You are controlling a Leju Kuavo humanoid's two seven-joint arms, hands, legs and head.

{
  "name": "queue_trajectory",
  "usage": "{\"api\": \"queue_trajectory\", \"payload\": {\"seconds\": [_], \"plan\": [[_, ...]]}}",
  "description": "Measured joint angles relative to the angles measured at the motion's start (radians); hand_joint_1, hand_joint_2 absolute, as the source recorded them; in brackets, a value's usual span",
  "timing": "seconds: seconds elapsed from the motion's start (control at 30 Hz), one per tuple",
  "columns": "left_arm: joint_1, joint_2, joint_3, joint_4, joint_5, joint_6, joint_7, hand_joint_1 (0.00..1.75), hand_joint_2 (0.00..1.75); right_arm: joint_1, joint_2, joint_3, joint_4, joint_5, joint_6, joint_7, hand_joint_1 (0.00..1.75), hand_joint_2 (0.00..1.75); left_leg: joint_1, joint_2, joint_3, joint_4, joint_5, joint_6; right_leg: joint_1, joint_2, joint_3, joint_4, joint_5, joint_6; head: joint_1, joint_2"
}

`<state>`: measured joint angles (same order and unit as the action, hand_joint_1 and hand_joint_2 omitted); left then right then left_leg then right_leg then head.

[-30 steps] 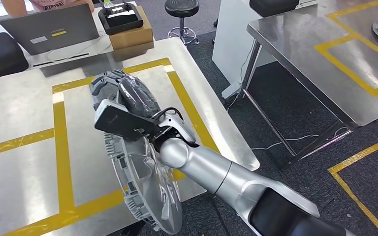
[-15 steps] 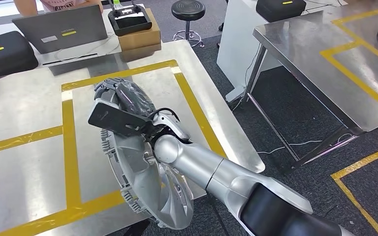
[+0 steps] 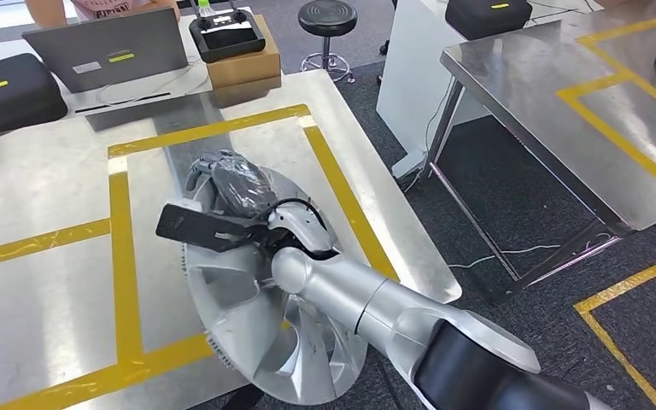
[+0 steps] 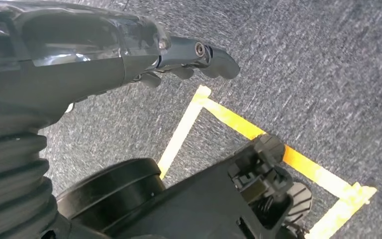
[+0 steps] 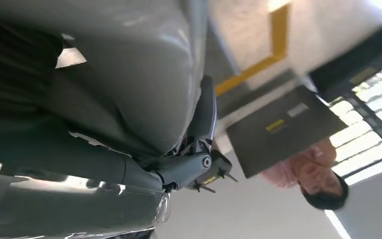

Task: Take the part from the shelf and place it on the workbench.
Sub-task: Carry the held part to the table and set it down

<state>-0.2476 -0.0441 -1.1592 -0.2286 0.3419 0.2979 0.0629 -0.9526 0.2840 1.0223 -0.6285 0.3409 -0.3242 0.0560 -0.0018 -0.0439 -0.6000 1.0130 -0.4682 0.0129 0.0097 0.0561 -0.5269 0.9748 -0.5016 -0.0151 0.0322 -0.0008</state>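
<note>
Fingers of the right hand (image 3: 231, 184) are wrapped over the far rim of the part (image 3: 265, 316), so that hand grips it up at about 12 o'clock of the disc. The part's a big silver round casting with vanes inside, and it sits low over the workbench (image 3: 43, 265) inside the yellow tape frame (image 3: 118, 256), its near edge poking out past the bench's front edge toward 6 o'clock. Can't tell if it's fully resting on the metal or a bit tilted. From the right wrist camera the dark fingers (image 5: 199, 164) are pressed tight against the grey wall of the part (image 5: 139, 79), with a laptop (image 5: 283, 129) and a person (image 5: 318, 174) behind.

Left hand (image 4: 129, 55) hangs over the carpet, fingers (image 4: 214, 57) loosely curled and a bit apart, nothing in them.

At 11 o'clock on the next table there's a black case (image 3: 8, 94), and a cardboard box (image 3: 243, 64) at 12.
</note>
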Motion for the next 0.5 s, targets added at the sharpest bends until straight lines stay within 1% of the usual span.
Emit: {"api": "queue_trajectory", "payload": {"seconds": [0.1,0.2,0.27,0.4,0.5], "plan": [[-0.001,-0.012,-0.010,0.000,-0.018,-0.014,0.000,0.00,1.75,0.016,0.000,0.056,0.053,0.158,0.025,0.081,1.75,1.75,0.000,-0.004,0.000,0.000,0.000,0.000,0.000,-0.003,0.000,0.000,0.000,0.000,0.001,0.000],[-0.001,-0.030,-0.017,0.000,-0.030,-0.025,-0.005,0.00,1.75,0.024,-0.009,0.122,0.108,0.316,0.091,0.170,1.75,1.75,0.000,-0.006,-0.001,0.000,0.000,0.000,0.000,-0.003,0.000,0.000,0.000,0.000,0.001,0.000],[-0.001,-0.043,-0.022,0.000,-0.034,-0.039,-0.010,0.00,1.75,0.019,-0.017,0.166,0.142,0.386,0.140,0.210,1.75,1.75,0.000,-0.006,-0.001,0.000,0.000,0.000,0.000,-0.003,0.000,0.000,0.000,0.000,0.002,0.000],[-0.002,-0.064,-0.035,0.000,-0.041,-0.068,-0.018,0.00,1.75,-0.004,-0.036,0.241,0.197,0.477,0.238,0.245,1.75,1.75,-0.001,-0.007,-0.001,0.001,0.000,0.001,-0.001,-0.004,0.000,0.000,0.000,0.001,0.002,0.000],[-0.002,-0.076,-0.039,0.000,-0.047,-0.074,-0.019,0.00,1.75,-0.018,-0.046,0.286,0.224,0.526,0.269,0.255,1.75,1.75,-0.001,-0.007,-0.001,0.001,0.000,0.001,0.000,-0.004,0.000,0.000,-0.001,0.002,0.002,0.000]]}}
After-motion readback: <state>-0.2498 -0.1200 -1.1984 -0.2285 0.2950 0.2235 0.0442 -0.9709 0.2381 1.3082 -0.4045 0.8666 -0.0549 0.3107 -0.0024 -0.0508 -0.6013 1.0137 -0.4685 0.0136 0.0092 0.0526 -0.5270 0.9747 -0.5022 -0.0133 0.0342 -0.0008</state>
